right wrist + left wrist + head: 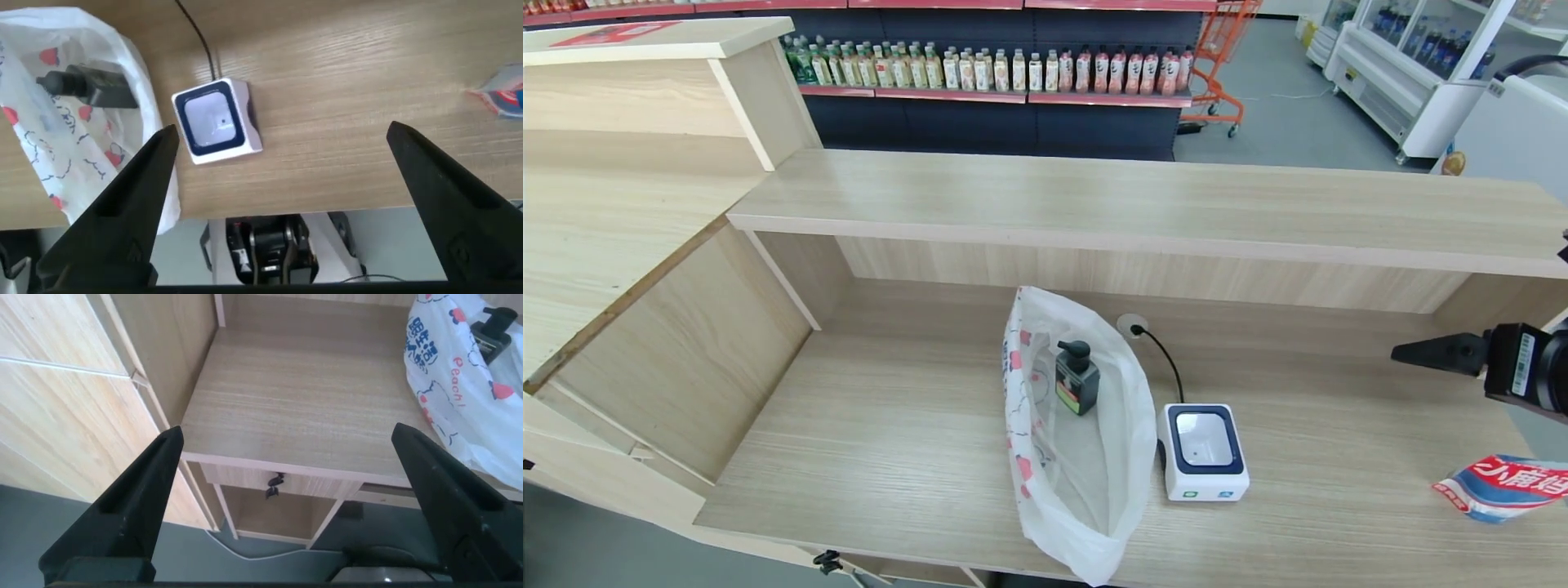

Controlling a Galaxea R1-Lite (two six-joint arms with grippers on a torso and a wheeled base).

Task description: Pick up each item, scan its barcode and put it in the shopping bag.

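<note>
A white translucent shopping bag (pixel 1078 457) lies open in the middle of the wooden counter, with a dark pump bottle (pixel 1076 378) inside it. Just to its right stands the white barcode scanner (pixel 1203 452). A red, white and blue snack bag (pixel 1503 487) lies at the counter's far right. My right gripper (pixel 1409 353) hangs open and empty above the right side, with the scanner (pixel 216 121), the shopping bag (pixel 73 122) and the snack bag (pixel 502 90) below it. My left gripper (pixel 286 433) is open and empty over the counter's front left edge, and the shopping bag (pixel 458 384) lies off to one side.
A black cable (pixel 1168 359) runs from the scanner to a hole at the back. A raised ledge (pixel 1143 204) bounds the rear, and a wooden side wall (pixel 686 351) the left. Bare counter (pixel 866 441) lies left of the bag. Drink shelves (pixel 988 69) stand behind.
</note>
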